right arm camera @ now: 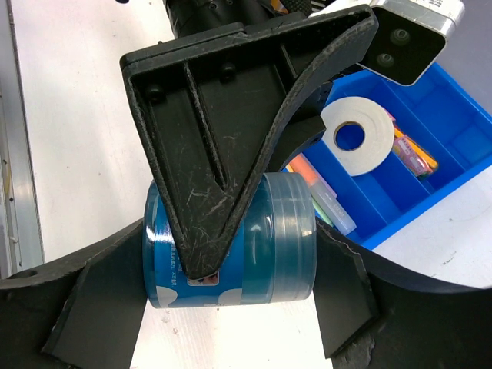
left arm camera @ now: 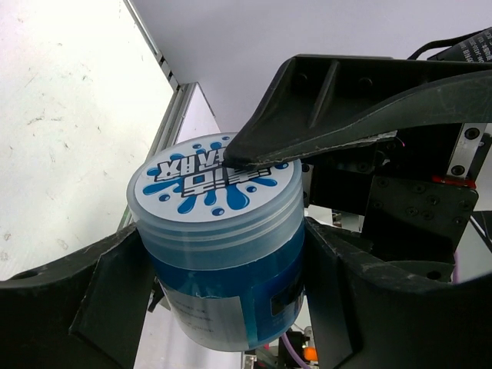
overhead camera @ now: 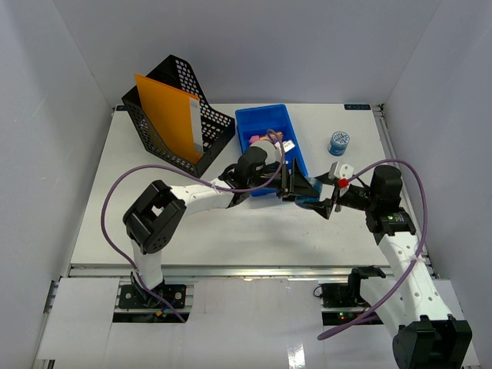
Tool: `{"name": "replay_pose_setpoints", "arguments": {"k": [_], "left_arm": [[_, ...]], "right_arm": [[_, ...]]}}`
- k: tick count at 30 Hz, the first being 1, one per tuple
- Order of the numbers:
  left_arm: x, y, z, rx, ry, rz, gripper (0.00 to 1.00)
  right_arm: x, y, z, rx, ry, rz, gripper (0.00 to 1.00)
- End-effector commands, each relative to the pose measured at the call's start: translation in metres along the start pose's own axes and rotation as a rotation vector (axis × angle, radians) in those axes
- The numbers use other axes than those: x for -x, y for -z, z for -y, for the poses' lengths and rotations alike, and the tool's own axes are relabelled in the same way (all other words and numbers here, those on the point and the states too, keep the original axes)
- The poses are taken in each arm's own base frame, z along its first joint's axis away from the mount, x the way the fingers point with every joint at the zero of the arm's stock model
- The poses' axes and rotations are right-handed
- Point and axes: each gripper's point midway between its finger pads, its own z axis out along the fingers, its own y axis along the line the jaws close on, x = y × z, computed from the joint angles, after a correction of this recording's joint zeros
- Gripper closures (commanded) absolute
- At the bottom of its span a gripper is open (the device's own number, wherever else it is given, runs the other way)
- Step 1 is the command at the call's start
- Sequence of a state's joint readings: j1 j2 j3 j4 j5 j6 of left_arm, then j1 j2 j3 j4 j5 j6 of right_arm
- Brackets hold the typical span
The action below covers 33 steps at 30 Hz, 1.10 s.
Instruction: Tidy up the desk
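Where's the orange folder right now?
In the top view, the orange folder stands in the black mesh file holder at the far left of the desk, just left of the blue tray.

upper left: black mesh file holder with an orange folder standing in it; upper centre: blue compartment tray containing a white tape roll and markers; upper right: small blue-lidded jar; wrist views, centre: splash-labelled blue jar
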State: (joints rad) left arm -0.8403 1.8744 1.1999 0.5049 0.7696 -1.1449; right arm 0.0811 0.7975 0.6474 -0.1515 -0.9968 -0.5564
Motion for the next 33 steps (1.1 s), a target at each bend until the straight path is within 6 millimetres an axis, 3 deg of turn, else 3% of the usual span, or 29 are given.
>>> {"name": "replay_pose_setpoints", "arguments": {"k": [1, 5, 9, 15, 18, 27, 30, 33], "left_arm": [[0.003, 0.003, 0.03, -0.048, -0.046, -0.014, 0.4], [0.002, 0.003, 0.032, -0.055, -0.041, -0.026, 0.59], [0.0, 0.005, 0.032, -0.033, -0.059, -0.034, 0.84], [0.01, 0.014, 0.025, 0.052, -0.097, -0.001, 0.95], [0.022, 0.023, 0.013, 0.116, -0.139, 0.026, 0.99], [0.062, 0.062, -0.004, 0.292, -0.198, 0.113, 1.0], [0.087, 0.08, -0.007, 0.373, -0.233, 0.153, 1.0], [0.128, 0.099, -0.025, 0.549, -0.288, 0.238, 1.0]], "right_arm": [[0.015, -0.002, 0.005, -0.004, 0.085, 0.047, 0.9], [0.012, -0.004, 0.005, -0.004, 0.086, 0.038, 0.77], [0.007, -0.006, 0.006, -0.007, 0.084, 0.024, 0.42], [0.004, -0.006, 0.006, -0.017, 0.08, 0.018, 0.05], [0.004, -0.006, 0.005, -0.01, 0.068, 0.014, 0.1], [0.008, 0.0, 0.001, -0.016, 0.089, 0.009, 0.1], [0.01, 0.002, 0.002, -0.036, 0.08, 0.008, 0.1], [0.009, 0.004, 0.007, -0.066, 0.068, -0.004, 0.1]]}}
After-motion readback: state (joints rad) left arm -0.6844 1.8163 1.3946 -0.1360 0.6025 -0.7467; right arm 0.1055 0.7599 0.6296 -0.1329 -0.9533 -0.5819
